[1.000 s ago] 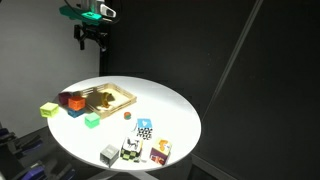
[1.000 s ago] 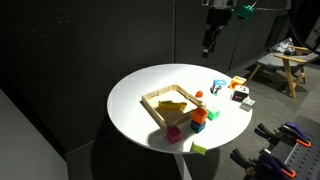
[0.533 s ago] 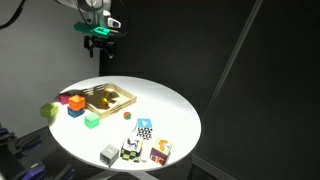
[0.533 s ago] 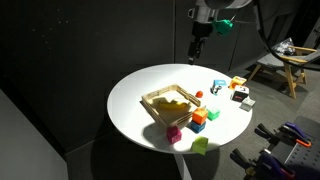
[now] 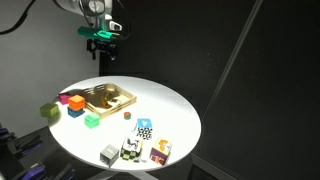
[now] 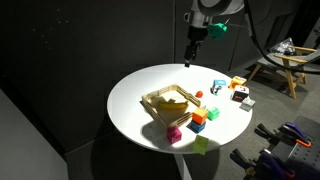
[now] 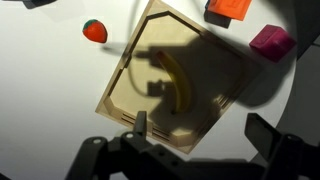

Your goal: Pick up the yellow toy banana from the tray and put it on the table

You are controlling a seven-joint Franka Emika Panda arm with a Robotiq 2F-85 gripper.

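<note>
We hover the end effector (image 7: 200, 140), wide open and empty, over the shallow light-wood tray (image 7: 128, 57) so the curved yellow toy banana (image 7: 178, 85) sits centred below.

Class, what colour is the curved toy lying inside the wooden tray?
Yellow curved toy banana; clearest in wrist view.

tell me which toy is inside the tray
The yellow banana: it alone lies inside the tray. The orange block, the magenta block and the small red toy sit outside it on the table.
</note>
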